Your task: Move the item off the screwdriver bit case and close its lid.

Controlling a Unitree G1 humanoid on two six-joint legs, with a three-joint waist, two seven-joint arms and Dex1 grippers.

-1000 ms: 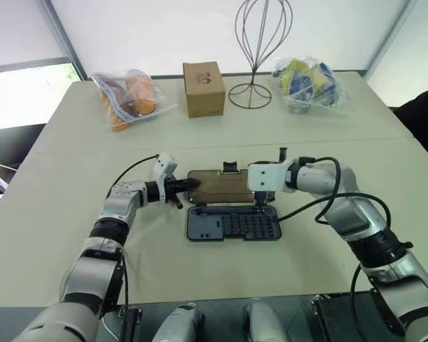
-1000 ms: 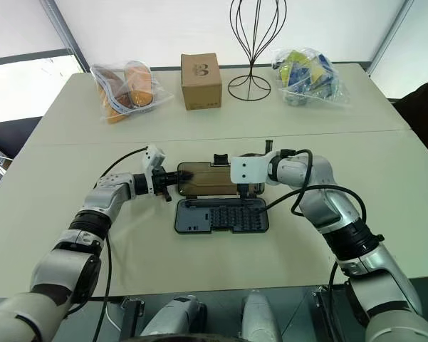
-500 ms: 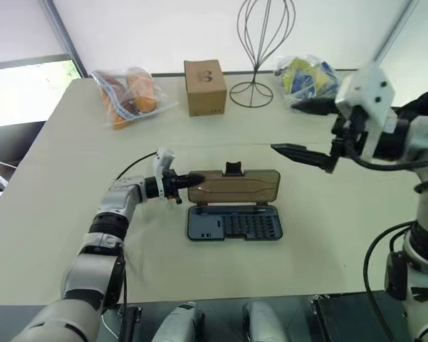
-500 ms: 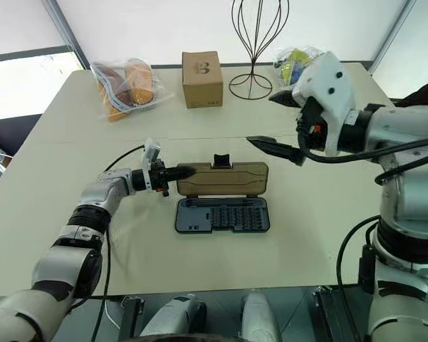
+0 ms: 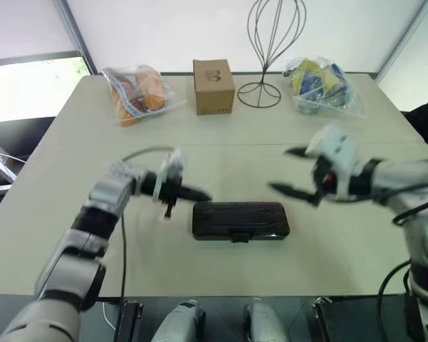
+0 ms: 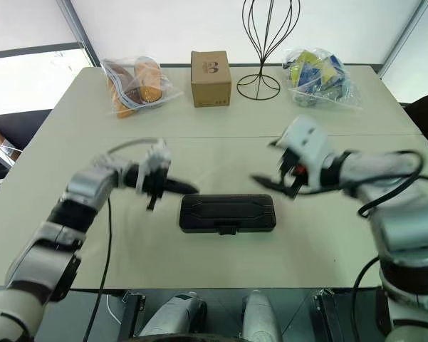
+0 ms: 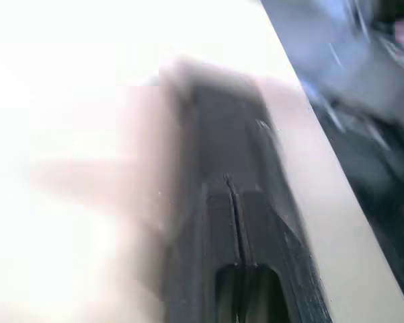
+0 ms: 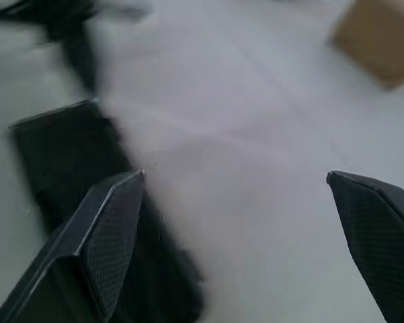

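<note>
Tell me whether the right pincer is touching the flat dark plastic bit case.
Apart. In the left eye view the open right pincer hangs above bare table beside the closed case.

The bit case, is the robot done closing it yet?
Pretty much. The bit case lies flat on the table with its lid down and nothing on top. The left gripper is shut and empty beside it. The right gripper is open above bare table beside the case. Whether the latch clicked can't be seen. What's left: pulling the arms away.

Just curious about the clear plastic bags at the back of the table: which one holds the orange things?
The clear plastic bag on the robot's left, beside the brown cardboard box; the other bag holds yellow and blue items.
</note>
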